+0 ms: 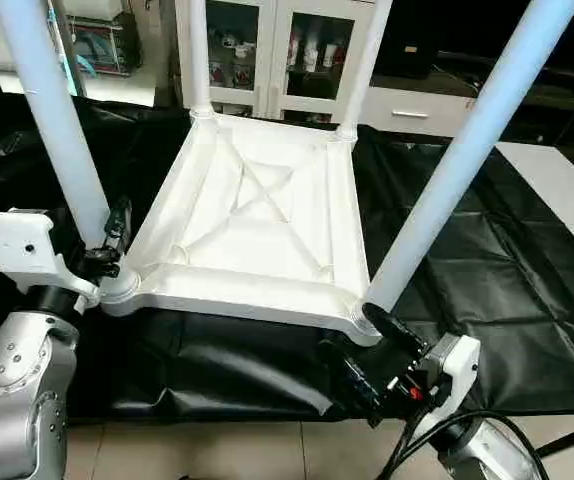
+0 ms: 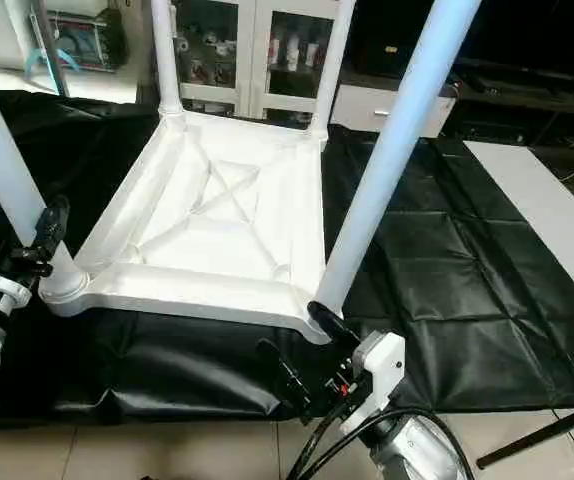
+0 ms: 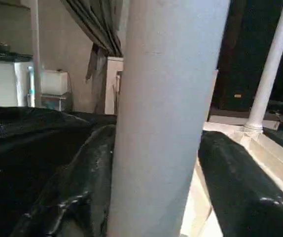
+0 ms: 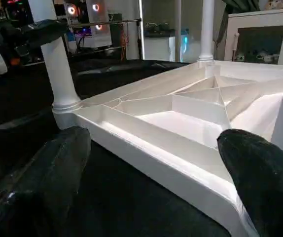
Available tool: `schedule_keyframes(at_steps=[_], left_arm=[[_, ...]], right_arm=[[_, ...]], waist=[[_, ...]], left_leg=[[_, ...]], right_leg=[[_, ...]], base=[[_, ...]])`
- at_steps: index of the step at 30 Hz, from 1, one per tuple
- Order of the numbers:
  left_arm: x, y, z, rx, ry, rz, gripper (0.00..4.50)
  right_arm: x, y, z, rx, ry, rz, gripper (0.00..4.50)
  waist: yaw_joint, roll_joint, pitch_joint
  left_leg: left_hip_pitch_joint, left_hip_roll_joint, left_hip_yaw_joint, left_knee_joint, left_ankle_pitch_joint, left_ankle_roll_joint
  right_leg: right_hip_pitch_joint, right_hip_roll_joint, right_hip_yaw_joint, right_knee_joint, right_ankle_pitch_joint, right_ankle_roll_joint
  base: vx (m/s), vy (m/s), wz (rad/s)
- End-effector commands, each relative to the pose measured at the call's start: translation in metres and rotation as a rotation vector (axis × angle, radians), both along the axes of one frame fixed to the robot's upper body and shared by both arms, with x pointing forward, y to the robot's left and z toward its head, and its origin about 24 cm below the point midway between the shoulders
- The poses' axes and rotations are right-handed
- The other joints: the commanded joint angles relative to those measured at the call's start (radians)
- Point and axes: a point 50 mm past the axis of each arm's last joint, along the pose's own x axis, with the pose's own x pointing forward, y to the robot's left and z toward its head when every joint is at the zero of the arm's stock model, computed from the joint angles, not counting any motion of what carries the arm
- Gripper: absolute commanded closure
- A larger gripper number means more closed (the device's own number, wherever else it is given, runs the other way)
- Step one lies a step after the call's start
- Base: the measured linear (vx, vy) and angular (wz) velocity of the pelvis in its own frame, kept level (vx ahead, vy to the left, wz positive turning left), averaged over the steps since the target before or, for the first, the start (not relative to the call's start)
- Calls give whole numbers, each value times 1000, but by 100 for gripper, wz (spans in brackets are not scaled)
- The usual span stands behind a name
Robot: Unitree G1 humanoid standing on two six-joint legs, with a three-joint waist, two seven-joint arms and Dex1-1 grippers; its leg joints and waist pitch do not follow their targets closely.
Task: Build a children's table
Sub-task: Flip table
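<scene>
Even indoor light, head views sharp.
Soft glare on the black cloth; left wrist view blurs the near leg and fingers.

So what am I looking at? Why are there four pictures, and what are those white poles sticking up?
This is a robot with two arms building a children's table. Two pictures come from cameras in its head, looking down over its silver arms. The other two come from small cameras on its wrists, looking out between its black fingers.

The white square tabletop lies upside down on a big work table covered in black cloth. The poles are the table's four legs, standing in the round corner sockets.

The left gripper has its jaws on either side of the near left leg, close around it. I can't tell whether it is squeezing yet. The right gripper is by the corner with the near right leg, jaws wide open, holding nothing. Behind stands a white cabinet.
</scene>
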Motion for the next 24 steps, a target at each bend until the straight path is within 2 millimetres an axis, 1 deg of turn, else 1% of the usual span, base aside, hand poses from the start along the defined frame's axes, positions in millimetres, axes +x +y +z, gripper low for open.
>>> schedule_keyframes(at_steps=[1,2,3,4,5,6,7,8,11,12,13,14,16,17,18,19,20,22,24], left_arm=[[3,-9,-1,-3,25,-47,189],[4,-10,-1,-4,31,-55,209],[5,-10,-2,0,38,-55,214],[7,-11,-3,1,45,-58,219],[9,-11,-4,-3,51,-63,219],[10,-12,-4,-6,54,-66,242],[12,-13,-4,-12,61,-74,242],[15,-15,-4,-24,72,-84,251],[18,-17,-5,-63,89,-79,255],[21,-20,-5,-108,90,-81,256],[21,-20,-5,-109,90,-81,257],[23,-22,-5,-128,92,-85,257],[26,-27,-8,-207,103,-85,257],[27,-28,-8,-218,106,-86,257],[28,-30,-8,-267,99,-73,257],[28,-30,-8,-271,98,-72,257],[30,-31,-8,-306,99,-65,257],[33,-35,-7,-390,86,-57,257],[35,-37,-6,-471,76,-51,257]], right_arm=[[4,-6,0,-22,6,-25,0],[5,-6,0,-20,11,-25,0],[6,-7,-1,-25,13,-26,0],[7,-7,-2,-28,15,-26,0],[8,-7,-3,-29,18,-24,0],[8,-7,-3,-29,20,-22,0],[9,-6,-4,-33,21,-18,0],[10,-6,-4,-38,24,-17,0],[11,-7,-5,-41,27,-19,0],[11,-6,-5,-42,30,-14,0],[11,-6,-5,-42,30,-13,0],[11,-6,-5,-42,31,-10,0],[10,-4,-5,-44,32,2,0],[10,-4,-5,-44,32,3,0],[10,-4,-5,-44,31,3,0],[10,-4,-4,-44,31,3,0],[10,-4,-4,-44,31,3,0],[12,-5,-5,-52,33,-14,0],[16,-8,-5,-59,41,-53,0]], waist=[[2,22,-34],[3,25,-34],[3,23,-34],[4,25,-35],[4,19,-35],[6,24,-35],[10,24,-35],[13,18,-34],[17,19,-33],[17,14,-33],[17,14,-33],[19,15,-32],[18,12,-31],[19,13,-30],[18,9,-31],[17,10,-30],[18,5,-31],[18,4,-30],[17,3,-31]], left_leg=[[7,14,-8,-96,-414,-20],[8,13,-8,-96,-410,-21],[8,13,-7,-95,-409,-21],[9,13,-7,-95,-405,-22],[8,13,-6,-94,-401,-20],[10,13,-7,-95,-399,-21],[13,13,-5,-93,-401,-22],[13,13,-4,-93,-404,-22],[13,13,-4,-95,-415,-27],[13,13,-4,-95,-421,-29],[13,13,-4,-95,-421,-29],[15,12,-4,-94,-437,-32],[10,12,-7,-97,-444,-35],[11,13,-7,-97,-451,-36],[14,13,-7,-95,-456,-36],[12,12,-8,-96,-462,-36],[10,12,-8,-95,-461,-33],[6,11,-7,-94,-445,-25],[4,9,-8,-92,-433,-30]], right_leg=[[17,-15,11,-63,-269,-92],[17,-14,11,-61,-263,-93],[17,-13,11,-61,-260,-93],[17,-14,11,-60,-253,-95],[17,-13,11,-60,-250,-94],[16,-14,11,-60,-250,-94],[13,-13,12,-60,-252,-94],[14,-14,12,-60,-260,-94],[14,-15,12,-63,-285,-90],[14,-16,12,-65,-305,-85],[14,-16,12,-65,-305,-85],[10,-17,12,-68,-335,-78],[13,-19,11,-70,-363,-69],[11,-19,11,-73,-374,-66],[9,-19,11,-74,-384,-60],[9,-19,11,-75,-393,-59],[11,-21,10,-77,-409,-52],[11,-23,11,-80,-435,-44],[11,-24,9,-81,-456,-38]], base=[[0,0,0],[0,0,0],[0,0,0],[0,0,0],[0,0,0],[0,0,0],[0,0,0],[0,0,0],[0,0,0],[0,0,0],[0,0,0],[0,0,0],[0,0,0],[0,0,0],[0,0,0],[0,0,0],[0,0,0],[0,0,0],[0,0,0]])
